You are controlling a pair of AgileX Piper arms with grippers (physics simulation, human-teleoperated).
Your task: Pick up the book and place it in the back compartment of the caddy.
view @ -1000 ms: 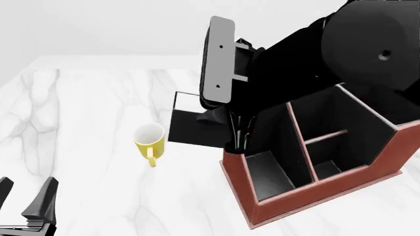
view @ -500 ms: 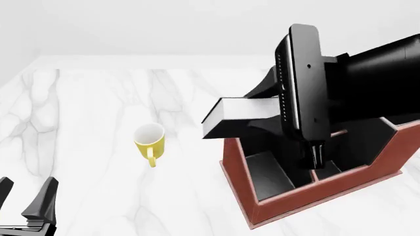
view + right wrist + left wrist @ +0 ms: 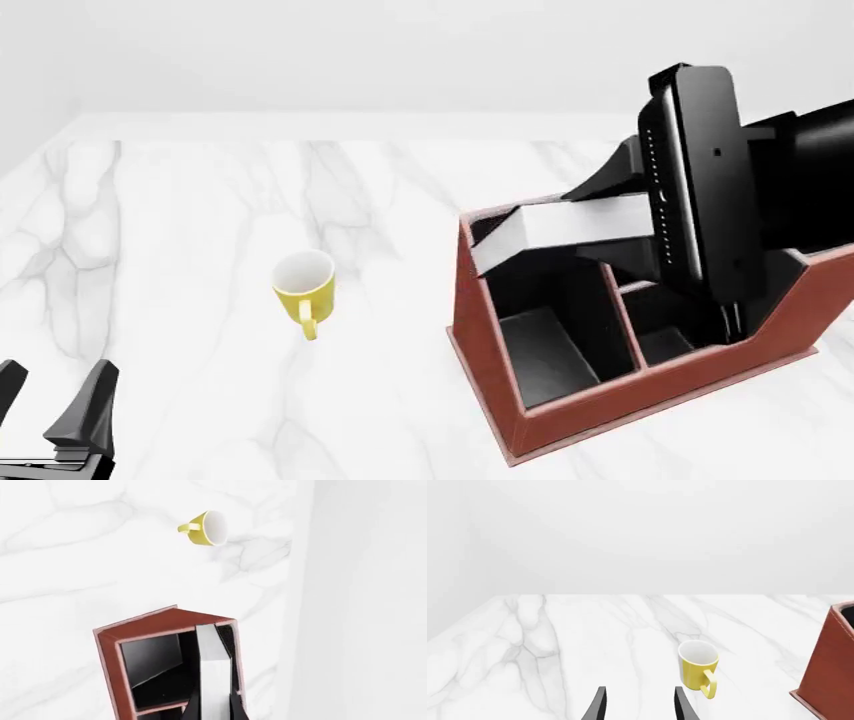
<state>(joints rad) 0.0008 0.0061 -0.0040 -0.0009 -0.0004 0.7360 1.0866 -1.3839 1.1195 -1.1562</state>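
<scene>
Since the earlier frames, the right arm has been swinging the book rightward and farther back, from out over the bare marble near the mug to right over the caddy. Now the right gripper is pinching the book with its white page edges facing up, and the long axis is running left to right along the caddy's far edge, pretty much lined up with the back compartment. So the slot is lying straight below the book and the next move looks like a plain lowering, though I can't tell how deep it's already sitting. Left gripper is hanging spread and empty at the near left, much farther from the caddy. Yellow mug is sitting where it was.
</scene>
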